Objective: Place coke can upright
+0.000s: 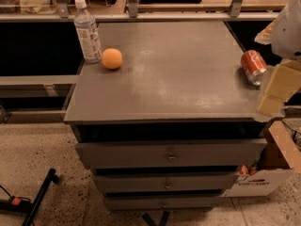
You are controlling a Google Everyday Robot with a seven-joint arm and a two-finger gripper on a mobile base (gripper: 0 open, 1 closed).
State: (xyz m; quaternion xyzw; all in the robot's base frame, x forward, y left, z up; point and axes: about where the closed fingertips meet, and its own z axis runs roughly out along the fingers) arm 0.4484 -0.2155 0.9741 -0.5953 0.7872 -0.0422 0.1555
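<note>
The coke can (pixel 253 67) is red-orange with a silver end. It lies on its side near the right edge of the grey cabinet top (pixel 169 79). My gripper (pixel 278 90), cream-coloured below a white arm (pixel 289 27), hangs at the cabinet's right edge. It is just right of the can and slightly nearer to me, and it holds nothing that I can see.
A clear plastic water bottle (pixel 87 31) stands at the back left of the top, with a round orange fruit (pixel 112 59) beside it. Three drawers (pixel 169 154) sit below the top. A cardboard box (pixel 275 166) is on the floor at the right. A black stand leg (pixel 40 192) lies at the lower left.
</note>
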